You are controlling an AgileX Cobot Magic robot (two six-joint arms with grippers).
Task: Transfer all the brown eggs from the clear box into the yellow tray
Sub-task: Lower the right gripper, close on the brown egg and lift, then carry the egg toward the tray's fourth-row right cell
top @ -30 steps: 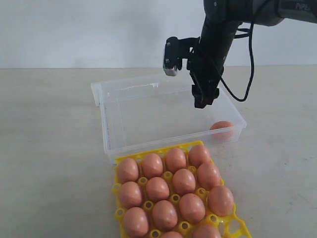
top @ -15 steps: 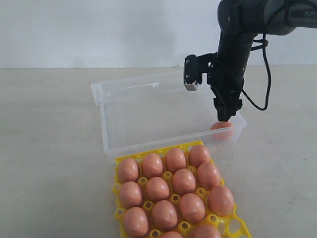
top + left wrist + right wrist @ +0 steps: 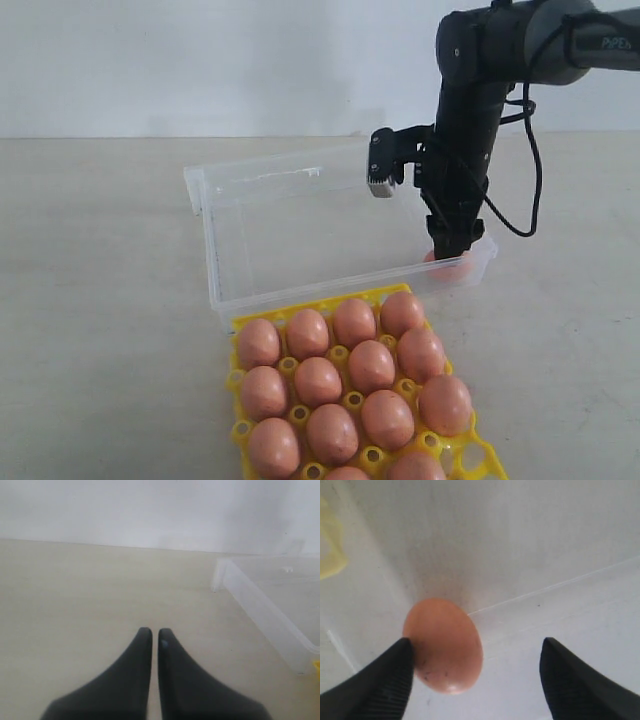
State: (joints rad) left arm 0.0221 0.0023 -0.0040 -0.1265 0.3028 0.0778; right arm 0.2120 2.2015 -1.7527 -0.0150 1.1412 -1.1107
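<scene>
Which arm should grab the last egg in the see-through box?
The right arm. The right pincer is open and down in the clear box, with the last brown egg in the gap beside one finger. The left pincer is shut, over the table outside the box.

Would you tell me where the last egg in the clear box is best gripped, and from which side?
Grip the egg across its narrower middle, coming straight down from above. It lies on its side near a corner of the box, so the walls would likely block a sideways approach. The open right gripper straddles it, though off-centre.
</scene>
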